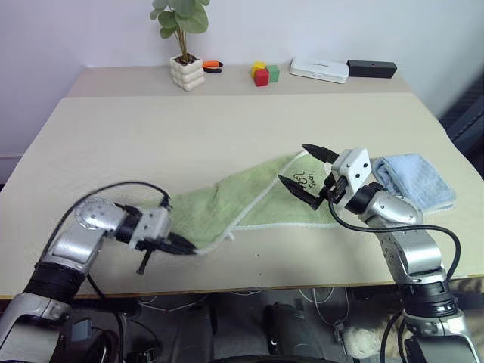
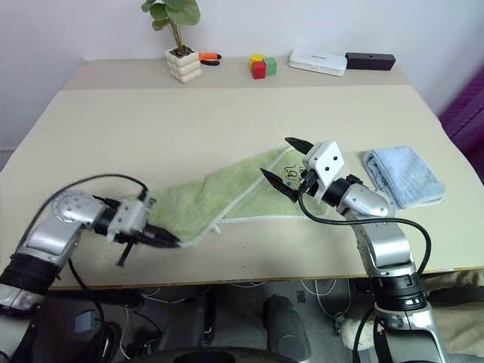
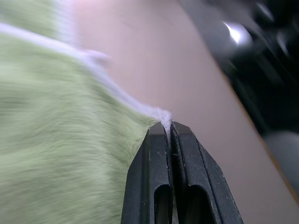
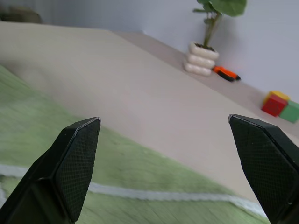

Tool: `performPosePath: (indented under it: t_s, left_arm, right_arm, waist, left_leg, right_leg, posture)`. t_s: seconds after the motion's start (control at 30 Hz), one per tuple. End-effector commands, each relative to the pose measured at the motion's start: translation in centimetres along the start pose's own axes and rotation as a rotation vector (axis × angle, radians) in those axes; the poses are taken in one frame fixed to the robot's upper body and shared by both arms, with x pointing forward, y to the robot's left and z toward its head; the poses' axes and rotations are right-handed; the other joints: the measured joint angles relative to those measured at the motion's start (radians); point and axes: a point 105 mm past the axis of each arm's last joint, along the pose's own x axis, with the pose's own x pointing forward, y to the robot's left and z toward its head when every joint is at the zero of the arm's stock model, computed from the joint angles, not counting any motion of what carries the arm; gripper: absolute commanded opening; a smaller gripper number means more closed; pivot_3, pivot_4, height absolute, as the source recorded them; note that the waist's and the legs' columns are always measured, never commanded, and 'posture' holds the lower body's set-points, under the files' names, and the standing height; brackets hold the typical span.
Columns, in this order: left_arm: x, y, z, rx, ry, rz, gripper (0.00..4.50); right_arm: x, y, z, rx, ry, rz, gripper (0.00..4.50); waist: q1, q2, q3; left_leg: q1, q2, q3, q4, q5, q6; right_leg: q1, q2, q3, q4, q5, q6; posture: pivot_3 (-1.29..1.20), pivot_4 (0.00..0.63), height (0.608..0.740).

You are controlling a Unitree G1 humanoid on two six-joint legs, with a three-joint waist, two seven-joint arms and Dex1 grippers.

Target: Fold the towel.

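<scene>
Green towel spread crumpled across table, near corner pinched thinly in closed left gripper. Right gripper wide open, empty, above far end. Could slip: hold only on whitish edging.

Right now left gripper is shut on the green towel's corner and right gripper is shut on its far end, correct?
Half right. The left gripper is shut on the towel corner, but the right gripper is open: the right wrist view shows its fingers spread wide above the cloth, gripping nothing.
</scene>
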Motion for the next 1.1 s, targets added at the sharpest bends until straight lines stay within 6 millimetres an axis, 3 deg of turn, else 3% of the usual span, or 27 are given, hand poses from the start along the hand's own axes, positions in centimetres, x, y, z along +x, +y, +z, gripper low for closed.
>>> performPosePath:
  t_s: [0.03, 0.13, 0.3, 0.47, 0.87, 1.1]
  left_arm:
    - [-3.0, 1.8, -0.6, -0.016, 0.041, 0.163, 0.06]
    - [-4.4, 3.2, -0.2, -0.07, -0.05, 0.301, 0.06]
    - [-6.5, 4.2, 1.4, -0.119, -0.233, 0.449, 0.06]
    - [-8.4, 2.4, 0.0, -0.157, -0.244, 0.54, 0.06]
    - [-8.9, 0.0, -0.9, -0.199, -0.26, 0.604, 0.06]
    - [-8.6, -0.7, -0.9, -0.21, -0.259, 0.595, 0.06]
  right_arm:
    - [-0.2, -3.1, -1.2, -0.068, 0.086, -0.13, 4.5]
    - [-0.5, -5.8, -4.3, -0.041, 0.236, -0.269, 4.5]
    - [-0.5, -8.2, -6.3, -0.036, 0.368, -0.364, 4.5]
    - [0.3, -8.4, -7.1, -0.131, 0.433, -0.315, 4.5]
    - [3.5, -10.6, -7.8, -0.066, 0.435, -0.347, 4.5]
    - [4.8, -9.5, -9.2, 0.018, 0.456, -0.271, 4.5]
  waist:
    - [-0.001, 0.0, 0.0]
    - [-0.003, 0.0, 0.0]
    - [-0.003, 0.0, 0.0]
    - [-0.013, 0.001, 0.0]
    - [-0.011, 0.001, 0.0]
    - [-0.01, 0.001, 0.0]
  left_leg:
    - [0.0, 0.0, 0.0, 0.0, 0.0, 0.0]
    - [0.001, 0.0, 0.0, -0.001, 0.0, 0.0]
    - [-0.001, 0.0, 0.0, -0.001, 0.0, 0.0]
    - [0.0, 0.0, 0.0, -0.002, 0.0, 0.0]
    - [0.0, 0.0, 0.001, -0.002, 0.0, 0.0]
    - [0.0, 0.0, 0.001, -0.002, 0.0, 0.0]
  right_leg:
    - [0.0, 0.0, 0.0, 0.0, 0.0, 0.0]
    - [0.0, 0.0, 0.0, 0.0, 0.0, 0.0]
    - [-0.002, 0.0, 0.0, 0.002, 0.002, 0.003]
    - [-0.002, 0.0, 0.0, 0.002, 0.002, 0.003]
    - [-0.002, 0.0, 0.0, 0.002, 0.001, 0.002]
    - [-0.002, 0.0, 0.0, 0.002, 0.002, 0.003]
  posture:
    - [0.0, 0.15, 0.74]
    - [0.0, 0.15, 0.74]
    - [0.0, 0.15, 0.74]
    - [0.0, 0.15, 0.74]
    - [0.0, 0.15, 0.74]
    - [0.0, 0.15, 0.74]
